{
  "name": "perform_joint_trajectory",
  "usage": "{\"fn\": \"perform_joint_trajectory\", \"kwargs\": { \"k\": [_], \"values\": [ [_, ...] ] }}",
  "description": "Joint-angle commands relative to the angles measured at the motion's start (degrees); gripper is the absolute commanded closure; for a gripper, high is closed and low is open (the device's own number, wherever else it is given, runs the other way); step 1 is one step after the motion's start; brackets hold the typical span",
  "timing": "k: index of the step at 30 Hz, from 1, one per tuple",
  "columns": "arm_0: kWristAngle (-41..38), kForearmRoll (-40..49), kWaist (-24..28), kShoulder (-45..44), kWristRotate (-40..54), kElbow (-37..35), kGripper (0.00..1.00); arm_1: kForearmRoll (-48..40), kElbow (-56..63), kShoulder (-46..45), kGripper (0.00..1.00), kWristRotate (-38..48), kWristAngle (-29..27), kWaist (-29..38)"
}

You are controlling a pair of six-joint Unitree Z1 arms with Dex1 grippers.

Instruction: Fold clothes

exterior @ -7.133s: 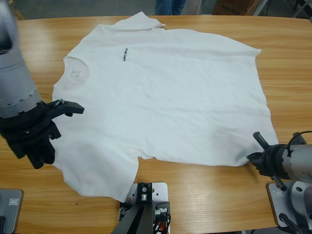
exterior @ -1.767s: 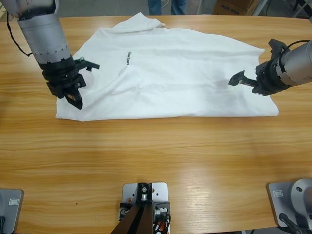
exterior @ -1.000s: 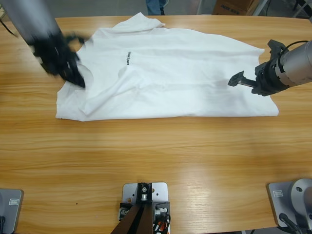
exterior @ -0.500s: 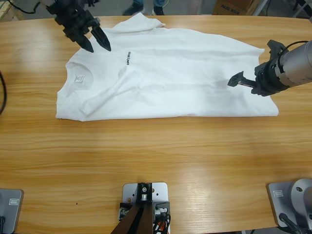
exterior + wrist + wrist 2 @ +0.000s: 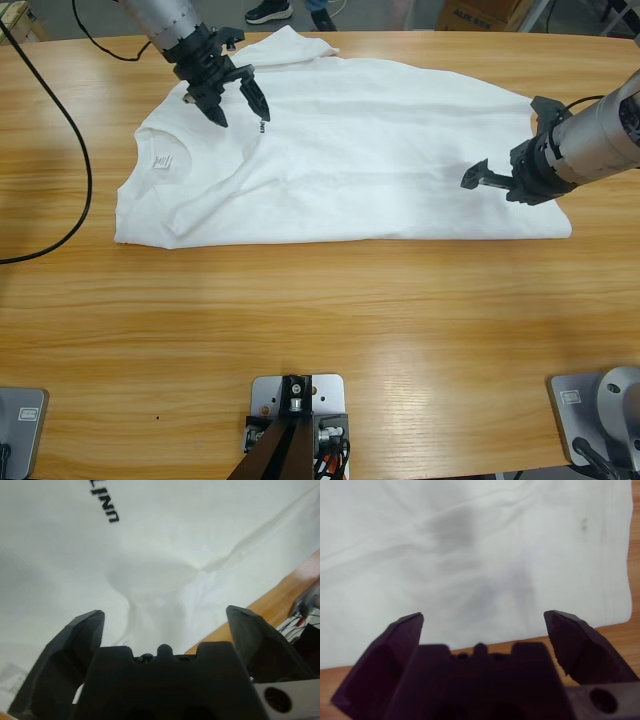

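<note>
Moved: left gripper (image 5: 240,103) now hovers open above chest print (image 5: 261,120).
Right gripper (image 5: 500,183): open, empty, over hem.
White cotton T-shirt (image 5: 350,150): half-folded on wooden table (image 5: 320,320).
Handling: soft, light; pinch edges.

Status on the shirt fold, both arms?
Left gripper open over chest print. Right gripper open above hem end. T-shirt folded once lengthwise, flat on table. Nothing in the way.

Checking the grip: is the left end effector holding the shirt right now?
No, the left end effector hangs open above the shirt, nothing between its jaws.
</note>
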Motion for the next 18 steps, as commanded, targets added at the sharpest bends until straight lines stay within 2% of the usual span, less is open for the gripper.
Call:
{"fn": "perform_joint_trajectory", "kwargs": {
  "k": [1,9,14,18],
  "values": [
    [-4.53,-0.73,0.43,7.13,-0.03,-2.90,0.101,-0.93,1.55,3.04,0.009,-0.75,0.55,0.43],
    [-4.50,1.31,-0.60,7.94,7.33,-2.37,0.096,-1.60,1.76,2.97,0.009,-0.75,0.60,0.43],
    [-4.60,1.80,-0.81,8.19,8.72,-2.42,0.105,-1.79,2.44,2.37,0.012,-0.75,0.46,0.43],
    [-7.43,3.18,0.07,8.42,10.55,-2.46,0.105,-2.13,2.52,2.28,0.013,-0.75,0.46,0.43]
  ]
}}
